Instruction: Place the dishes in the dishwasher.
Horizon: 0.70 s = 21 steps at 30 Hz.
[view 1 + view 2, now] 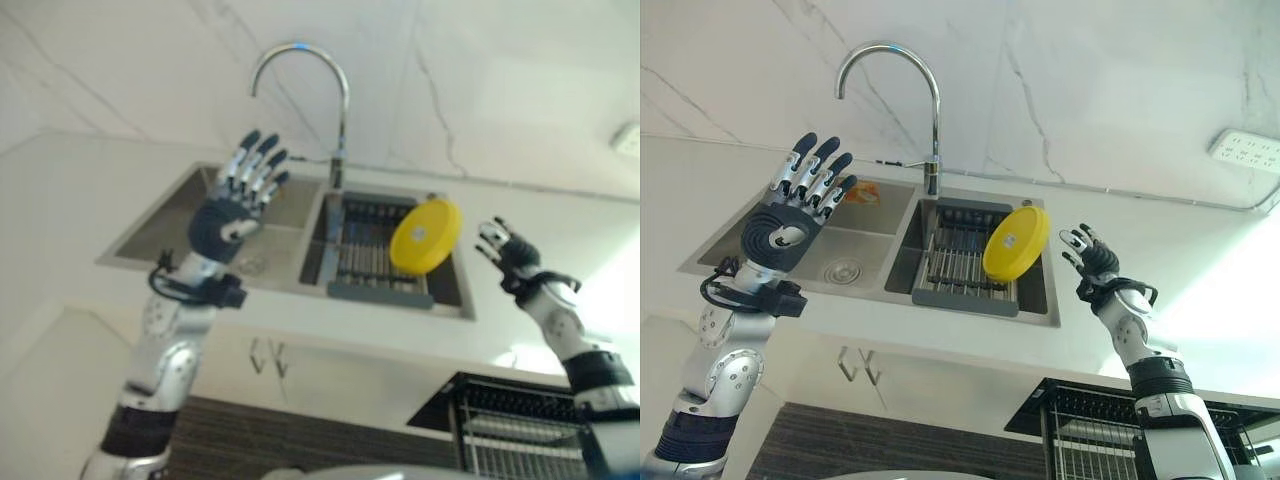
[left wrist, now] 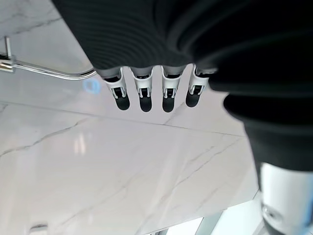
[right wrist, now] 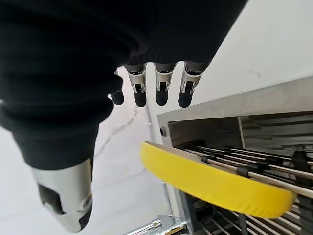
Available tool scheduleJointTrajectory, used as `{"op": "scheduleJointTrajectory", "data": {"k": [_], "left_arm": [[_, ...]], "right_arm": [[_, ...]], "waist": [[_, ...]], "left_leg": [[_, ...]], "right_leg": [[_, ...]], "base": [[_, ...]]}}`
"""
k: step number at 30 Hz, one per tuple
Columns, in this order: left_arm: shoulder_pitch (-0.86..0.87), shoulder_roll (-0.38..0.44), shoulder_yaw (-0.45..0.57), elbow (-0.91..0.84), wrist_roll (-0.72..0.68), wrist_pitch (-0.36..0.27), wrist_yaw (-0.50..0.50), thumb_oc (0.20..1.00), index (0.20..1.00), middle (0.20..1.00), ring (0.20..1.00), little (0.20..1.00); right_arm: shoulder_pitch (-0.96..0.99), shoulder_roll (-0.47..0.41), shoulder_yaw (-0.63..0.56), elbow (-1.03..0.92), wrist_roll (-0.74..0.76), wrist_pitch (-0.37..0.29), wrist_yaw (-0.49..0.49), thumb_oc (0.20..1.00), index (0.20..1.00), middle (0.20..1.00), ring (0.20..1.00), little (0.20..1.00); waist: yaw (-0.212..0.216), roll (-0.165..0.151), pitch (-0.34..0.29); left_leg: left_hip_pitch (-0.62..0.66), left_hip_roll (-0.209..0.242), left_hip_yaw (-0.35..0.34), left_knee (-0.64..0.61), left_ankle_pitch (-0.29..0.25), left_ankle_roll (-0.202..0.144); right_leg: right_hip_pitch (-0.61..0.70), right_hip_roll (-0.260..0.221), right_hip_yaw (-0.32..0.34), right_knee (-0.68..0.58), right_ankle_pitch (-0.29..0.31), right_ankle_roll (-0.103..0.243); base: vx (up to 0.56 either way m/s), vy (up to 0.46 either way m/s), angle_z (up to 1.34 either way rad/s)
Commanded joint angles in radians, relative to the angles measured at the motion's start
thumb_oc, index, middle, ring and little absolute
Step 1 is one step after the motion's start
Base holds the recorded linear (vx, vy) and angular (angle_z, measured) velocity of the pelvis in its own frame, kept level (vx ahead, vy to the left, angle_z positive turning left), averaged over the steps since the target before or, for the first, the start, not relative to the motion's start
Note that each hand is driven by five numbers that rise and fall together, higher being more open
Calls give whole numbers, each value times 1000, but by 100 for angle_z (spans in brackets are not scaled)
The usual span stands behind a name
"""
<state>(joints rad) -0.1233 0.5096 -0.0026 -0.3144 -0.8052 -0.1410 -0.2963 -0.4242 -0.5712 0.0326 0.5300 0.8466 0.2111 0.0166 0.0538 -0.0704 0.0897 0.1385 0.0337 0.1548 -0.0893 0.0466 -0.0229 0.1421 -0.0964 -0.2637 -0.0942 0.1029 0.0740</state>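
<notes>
- White marble wall (image 1: 1090, 70) rises behind a pale countertop (image 1: 1160, 250) with a steel double sink (image 1: 790, 262) set into it; the sink serves as the landmark below.
- The right hand (image 1: 1090, 258) is raised over the counter just right of the sink, fingers straight and spread, holding nothing.
- Its fingertips (image 3: 161, 97) point toward the yellow plate (image 1: 1016, 243) without touching it.
- The yellow plate stands tilted on edge at the right side of the sink's right basin, leaning on the dark dish rack (image 1: 960, 262) that sits inside that basin.
- The left hand (image 1: 790, 218) is held up over the sink's left basin, palm toward the camera, fingers extended and slightly fanned, empty.
- A curved chrome faucet (image 1: 902, 90) stands at the back of the sink, between the two basins.
- An orange sponge (image 1: 862, 192) lies at the back rim of the left basin.
- Below the sink and to the right, the dishwasher's wire rack (image 1: 1110, 430) is pulled out from the cabinet front.
- A white wall socket (image 1: 1245, 150) sits on the wall well right of the sink.
</notes>
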Motion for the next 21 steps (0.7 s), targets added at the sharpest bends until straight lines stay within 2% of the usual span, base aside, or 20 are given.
{"op": "scheduleJointTrajectory", "data": {"k": [1, 21], "left_arm": [[-71, 32, -62, 22, -26, -41, 8, 1000, 1000, 1000, 1000, 1000], [-103, 51, -76, 33, -31, -34, 30, 1000, 1000, 1000, 1000, 1000]], "right_arm": [[-129, -85, -1, 30, 45, -34, 23, 1000, 1000, 1000, 1000, 1000], [-216, -86, 68, 184, 53, -11, 59, 1000, 1000, 1000, 1000, 1000]], "waist": [[42, 21, -22], [68, 36, -29]], "left_leg": [[9, -1, -9, 2, -78, -1], [5, -1, -36, 2, -67, -14]], "right_leg": [[29, 28, -17, 7, -87, 13], [43, 25, -49, 7, -99, 6]], "base": [[-5, -8, 6], [-16, -9, 6]]}}
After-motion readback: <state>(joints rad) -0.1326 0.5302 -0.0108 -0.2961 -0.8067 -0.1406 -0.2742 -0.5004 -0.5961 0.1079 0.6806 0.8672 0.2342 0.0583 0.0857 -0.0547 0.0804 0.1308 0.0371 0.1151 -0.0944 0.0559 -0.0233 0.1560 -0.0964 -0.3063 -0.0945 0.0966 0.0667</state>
